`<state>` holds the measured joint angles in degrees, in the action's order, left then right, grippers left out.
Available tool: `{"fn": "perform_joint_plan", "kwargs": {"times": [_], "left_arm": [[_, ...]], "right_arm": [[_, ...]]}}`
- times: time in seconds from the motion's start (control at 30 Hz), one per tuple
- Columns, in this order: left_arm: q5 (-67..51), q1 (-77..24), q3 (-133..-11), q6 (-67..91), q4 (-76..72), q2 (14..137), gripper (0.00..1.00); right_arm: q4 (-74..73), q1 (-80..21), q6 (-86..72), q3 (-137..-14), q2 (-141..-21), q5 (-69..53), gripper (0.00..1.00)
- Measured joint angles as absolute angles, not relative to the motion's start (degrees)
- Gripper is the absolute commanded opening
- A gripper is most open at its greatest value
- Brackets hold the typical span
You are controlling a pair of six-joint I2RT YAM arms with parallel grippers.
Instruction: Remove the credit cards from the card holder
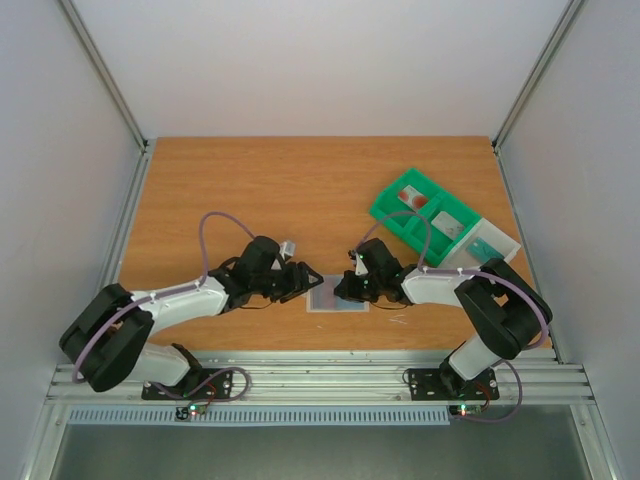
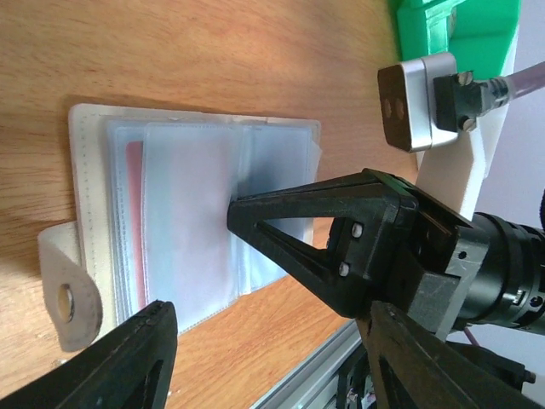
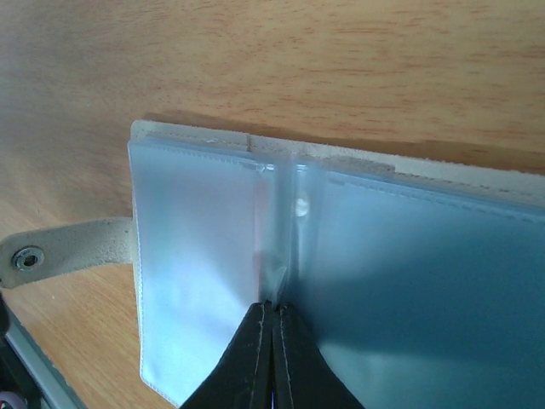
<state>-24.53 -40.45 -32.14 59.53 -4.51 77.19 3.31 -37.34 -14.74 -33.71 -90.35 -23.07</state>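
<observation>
- Top external view shows us the card holder (image 1: 335,297) lying open on the table (image 1: 250,180) near its front edge, between the left gripper (image 1: 300,282) and the right gripper (image 1: 346,288)
- We judge the task partly done: what looks like a red card (image 1: 412,198) lies in the green tray (image 1: 392,226) off to the right, while a pinkish-red card (image 2: 133,213) sits inside a sleeve of the holder
- Left fingers are spread wide over the holder, gripping nothing
- Right fingers are pressed together at the fold between the sleeves; we cannot tell whether they nip the plastic
- We see a pale beige, stitched case with cloudy clear sleeves and a snap tab (image 3: 30,256)
</observation>
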Motion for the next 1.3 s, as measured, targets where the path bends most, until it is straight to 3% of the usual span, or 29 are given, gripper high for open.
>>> {"fn": "perform_joint_plan", "kwargs": {"times": [0.4, 1.3], "left_arm": [[-25.3, -40.45, -33.01, 57.49, -7.99, 85.71, 0.68], [-26.85, -40.18, -33.01, 56.95, -12.36, 89.65, 0.68]], "right_arm": [[4.97, -37.34, -15.46, -33.56, -91.11, -23.16, 0.01], [5.08, -37.34, -15.55, -33.5, -91.11, -23.09, 0.02]]}}
